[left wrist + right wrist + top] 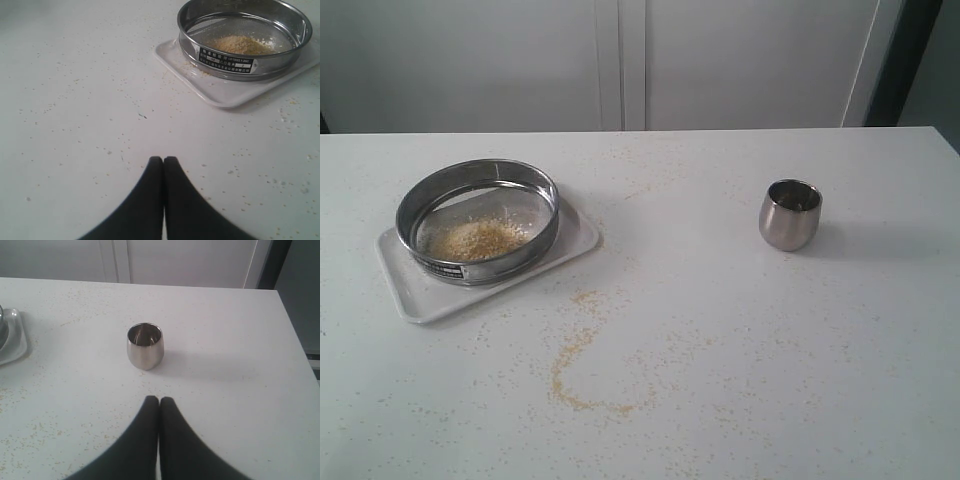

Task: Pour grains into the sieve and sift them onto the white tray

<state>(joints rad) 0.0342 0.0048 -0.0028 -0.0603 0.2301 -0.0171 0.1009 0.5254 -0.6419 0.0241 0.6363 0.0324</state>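
Observation:
The steel sieve (478, 220) rests on the white tray (575, 240) at the table's left, with a heap of golden grains (478, 240) on its mesh. The left wrist view shows the sieve (245, 37), its dark label, the grains (241, 44) and the tray (225, 92). My left gripper (163, 160) is shut and empty above bare table, some way from the tray. My right gripper (159, 400) is shut and empty too, a long way from a small steel cup (145, 346). Neither arm shows in the exterior view.
The steel cup (790, 214) stands upright at the table's right. Spilled grains (575, 365) lie in a curved trail in front of the tray, and more are scattered over the table. The table's right edge (295, 335) is well away from the cup.

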